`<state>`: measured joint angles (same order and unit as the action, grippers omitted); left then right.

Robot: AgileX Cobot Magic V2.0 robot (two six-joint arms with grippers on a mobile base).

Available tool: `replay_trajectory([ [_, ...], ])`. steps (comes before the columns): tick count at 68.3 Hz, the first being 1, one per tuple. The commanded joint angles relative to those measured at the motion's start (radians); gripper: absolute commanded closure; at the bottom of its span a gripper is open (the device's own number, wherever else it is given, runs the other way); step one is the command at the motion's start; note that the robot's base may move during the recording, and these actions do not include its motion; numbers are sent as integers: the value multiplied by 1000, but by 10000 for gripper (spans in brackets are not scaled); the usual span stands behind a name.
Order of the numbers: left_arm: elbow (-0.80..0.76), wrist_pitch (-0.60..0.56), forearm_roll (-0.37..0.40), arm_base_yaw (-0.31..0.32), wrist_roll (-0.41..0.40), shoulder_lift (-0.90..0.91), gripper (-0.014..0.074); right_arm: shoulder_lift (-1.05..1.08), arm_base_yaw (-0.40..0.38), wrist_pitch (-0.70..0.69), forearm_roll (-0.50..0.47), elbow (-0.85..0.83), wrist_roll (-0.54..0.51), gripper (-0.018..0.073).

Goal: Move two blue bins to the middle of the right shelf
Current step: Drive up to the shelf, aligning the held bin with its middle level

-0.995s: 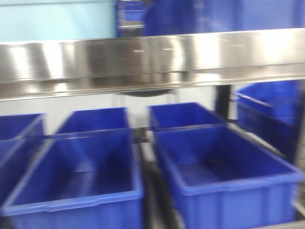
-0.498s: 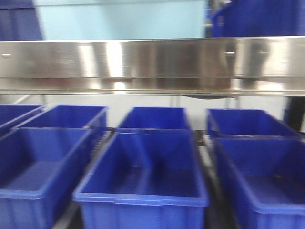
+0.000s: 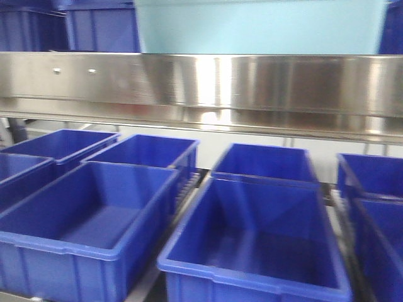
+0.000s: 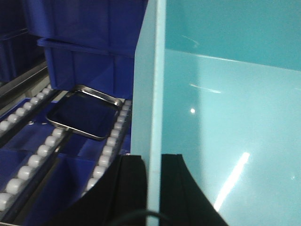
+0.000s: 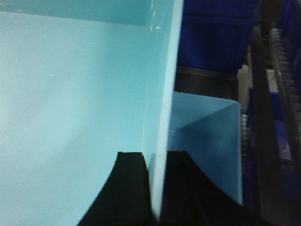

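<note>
A light blue bin (image 3: 258,25) is held up behind the steel shelf beam, and only its upper part shows in the front view. My left gripper (image 4: 153,160) is shut on one thin side wall of this bin (image 4: 225,117). My right gripper (image 5: 157,157) is shut on the opposite wall of the bin (image 5: 70,103). Each wall runs straight between the black fingers. A second light blue bin (image 5: 207,141) lies just beyond the held wall in the right wrist view.
A polished steel shelf beam (image 3: 201,82) crosses the front view. Below it stand rows of dark blue bins (image 3: 252,245) (image 3: 94,214). The left wrist view shows white roller rails (image 4: 110,136), a metal tray (image 4: 84,113) and stacked dark blue bins (image 4: 89,47).
The whole front view has slid to the right. The light blue bin went from upper left to upper centre-right, and the dark post at the right has left the frame.
</note>
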<state>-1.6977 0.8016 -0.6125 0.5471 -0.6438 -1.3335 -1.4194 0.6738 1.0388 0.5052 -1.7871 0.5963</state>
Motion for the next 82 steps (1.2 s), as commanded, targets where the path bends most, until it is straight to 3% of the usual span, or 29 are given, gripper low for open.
replay_trajectory([
  [1, -11, -145, 40, 17, -15, 21, 707, -5, 7, -45, -9, -7, -11, 721],
  [82, -11, -145, 40, 17, -15, 21, 707, -5, 7, -45, -9, -7, -11, 721],
])
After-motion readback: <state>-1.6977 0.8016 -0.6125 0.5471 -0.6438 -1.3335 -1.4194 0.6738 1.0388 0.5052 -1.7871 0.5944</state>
